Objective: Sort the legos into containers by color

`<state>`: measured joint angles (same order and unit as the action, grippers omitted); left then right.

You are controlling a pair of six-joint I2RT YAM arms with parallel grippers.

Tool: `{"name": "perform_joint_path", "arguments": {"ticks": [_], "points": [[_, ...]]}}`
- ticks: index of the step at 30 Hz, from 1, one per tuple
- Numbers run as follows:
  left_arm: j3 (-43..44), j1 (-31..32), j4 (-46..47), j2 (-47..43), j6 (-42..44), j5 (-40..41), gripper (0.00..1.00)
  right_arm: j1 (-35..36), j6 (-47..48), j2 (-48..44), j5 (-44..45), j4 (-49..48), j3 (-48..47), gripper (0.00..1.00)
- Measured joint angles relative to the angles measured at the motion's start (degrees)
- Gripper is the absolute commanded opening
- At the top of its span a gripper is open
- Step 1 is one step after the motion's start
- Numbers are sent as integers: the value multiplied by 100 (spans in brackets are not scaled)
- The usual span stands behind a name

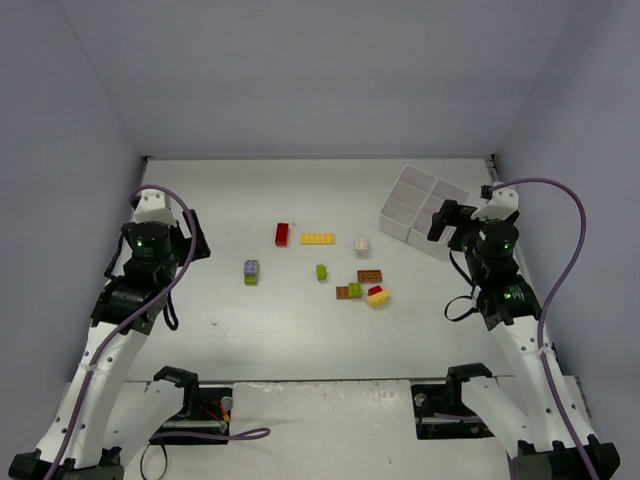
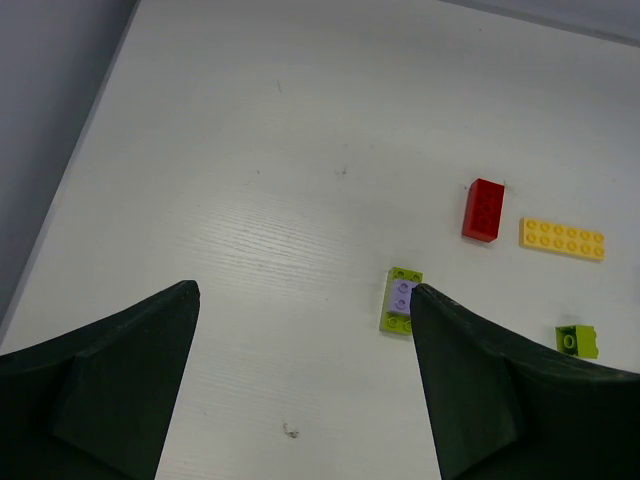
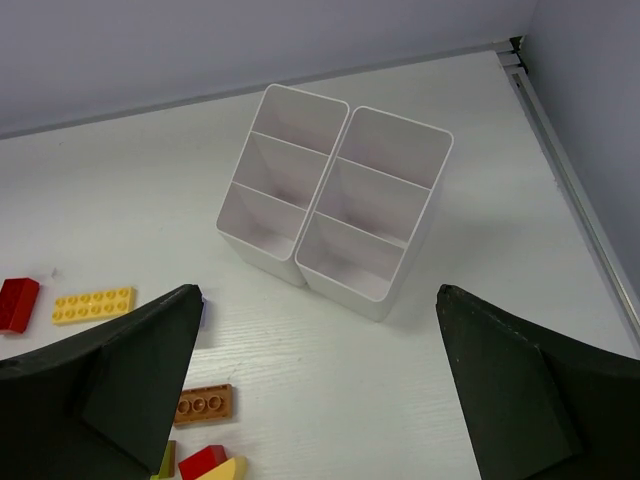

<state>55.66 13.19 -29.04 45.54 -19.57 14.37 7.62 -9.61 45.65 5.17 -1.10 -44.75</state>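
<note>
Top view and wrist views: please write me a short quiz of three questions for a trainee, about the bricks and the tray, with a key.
1. True or false: every compartment of the white tray is empty.
2. In the top view, what lies just to the right of the red brick? A) a long yellow plate B) a brown plate C) a white brick
3. Which colour sits on top of the lime green brick close to the left pincer?
Key: 1 true; 2 A; 3 lavender.
</note>
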Motion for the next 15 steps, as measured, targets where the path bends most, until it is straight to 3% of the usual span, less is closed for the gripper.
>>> {"name": "perform_joint_path", "arguments": {"ticks": [11,15], "points": [[-7,-2,50,59,-2,0,80,31,-92,772,-184,205,-417,100],[-7,-2,66,85,-17,0,80,553,-92,1558,-326,514,-835,100]]}}
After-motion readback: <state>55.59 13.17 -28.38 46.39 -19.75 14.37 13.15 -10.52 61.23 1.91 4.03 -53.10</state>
